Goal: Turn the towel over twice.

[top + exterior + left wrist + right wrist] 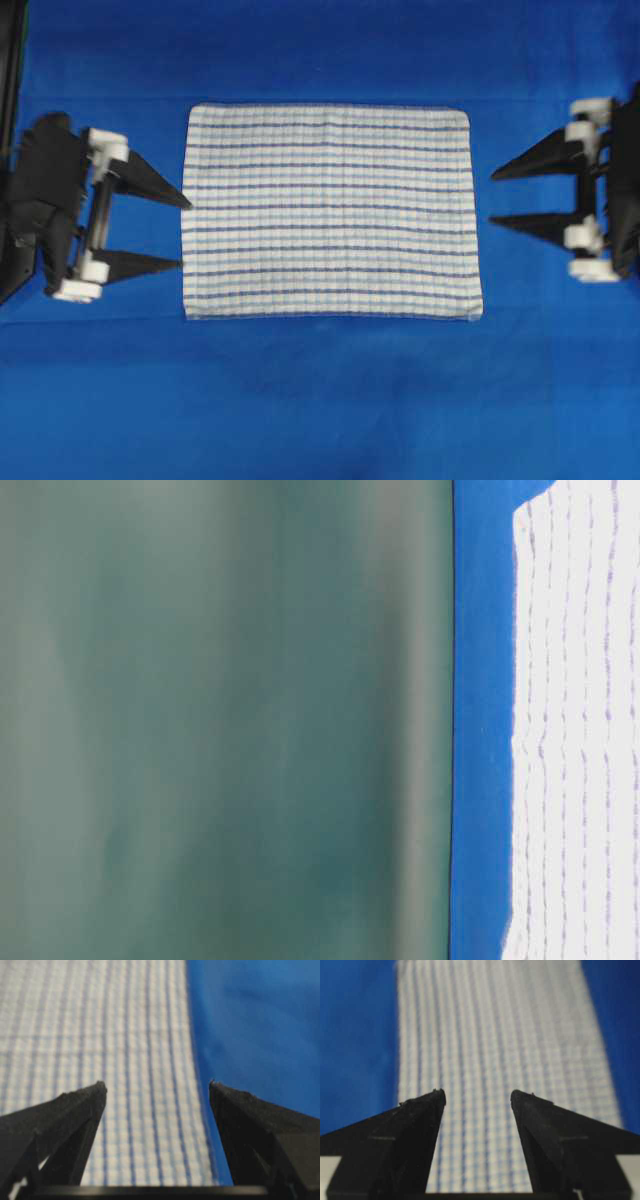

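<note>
Where the blue cloth [320, 400] covers the table, we see the towel [330, 212] lying flat and fully spread near the middle of the overhead view, its dark and pale blue stripes running across from one arm's side to the other. All four edges lie on the cloth and none is lifted.

At its left edge we find the left gripper [185, 233], its two black fingers spread wide and holding nothing. One tip just reaches the towel's edge in the overhead view, the other stops beside it; neither touches the fabric. From the left wrist camera we look along the towel between the parted fingers [75, 1120].

On the other side the right gripper [491, 197] stands a little way off the towel's right edge, over bare blue cloth, likewise spread wide and empty.

From table level we see a dull green wall [220, 720] behind the table.
</note>
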Controlling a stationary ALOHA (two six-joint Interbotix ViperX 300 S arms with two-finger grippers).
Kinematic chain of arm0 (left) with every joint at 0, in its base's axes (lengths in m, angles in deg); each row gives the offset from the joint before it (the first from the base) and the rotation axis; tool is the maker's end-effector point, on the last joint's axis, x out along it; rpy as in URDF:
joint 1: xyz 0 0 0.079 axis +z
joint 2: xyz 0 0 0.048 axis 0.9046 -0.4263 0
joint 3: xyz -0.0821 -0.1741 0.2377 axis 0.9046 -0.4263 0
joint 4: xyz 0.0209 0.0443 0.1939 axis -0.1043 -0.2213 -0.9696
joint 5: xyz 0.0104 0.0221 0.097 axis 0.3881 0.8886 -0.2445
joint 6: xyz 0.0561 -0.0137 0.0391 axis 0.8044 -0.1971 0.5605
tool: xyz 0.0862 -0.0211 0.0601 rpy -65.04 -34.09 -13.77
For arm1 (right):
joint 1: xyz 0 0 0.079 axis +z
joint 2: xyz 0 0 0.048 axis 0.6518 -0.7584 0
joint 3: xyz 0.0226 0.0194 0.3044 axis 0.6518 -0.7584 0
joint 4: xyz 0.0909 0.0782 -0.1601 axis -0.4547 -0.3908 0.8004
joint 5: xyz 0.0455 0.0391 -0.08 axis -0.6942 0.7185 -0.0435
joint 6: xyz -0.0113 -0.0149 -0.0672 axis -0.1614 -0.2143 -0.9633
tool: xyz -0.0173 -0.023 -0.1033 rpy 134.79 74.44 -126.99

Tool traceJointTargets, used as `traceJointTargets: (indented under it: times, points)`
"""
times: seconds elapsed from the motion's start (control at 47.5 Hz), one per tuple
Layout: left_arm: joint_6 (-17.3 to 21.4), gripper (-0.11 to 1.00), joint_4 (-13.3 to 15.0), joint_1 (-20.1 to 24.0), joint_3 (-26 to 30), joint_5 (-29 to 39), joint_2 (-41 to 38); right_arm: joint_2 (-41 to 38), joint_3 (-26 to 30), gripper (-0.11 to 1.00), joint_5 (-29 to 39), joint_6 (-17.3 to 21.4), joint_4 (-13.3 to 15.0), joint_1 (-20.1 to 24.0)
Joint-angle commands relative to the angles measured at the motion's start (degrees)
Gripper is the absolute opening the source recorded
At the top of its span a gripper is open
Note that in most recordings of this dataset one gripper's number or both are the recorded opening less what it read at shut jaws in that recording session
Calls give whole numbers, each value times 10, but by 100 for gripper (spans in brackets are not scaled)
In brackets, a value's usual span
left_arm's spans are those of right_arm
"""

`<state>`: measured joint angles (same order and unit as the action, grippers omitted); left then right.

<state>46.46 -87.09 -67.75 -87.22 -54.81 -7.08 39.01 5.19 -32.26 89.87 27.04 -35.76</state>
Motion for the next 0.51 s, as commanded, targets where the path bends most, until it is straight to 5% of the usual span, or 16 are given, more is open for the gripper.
traceJointTargets:
  times: [0.0,0.211,0.484]
  points:
    - [3,77,0,18,1,8,38,29,5,61,10,-2,11,-9]
    - [36,77,0,47,-4,78,124,90,-4,60,44,-2,41,-29]
    - [42,77,0,73,-65,94,229,163,-67,60,41,3,43,-63]
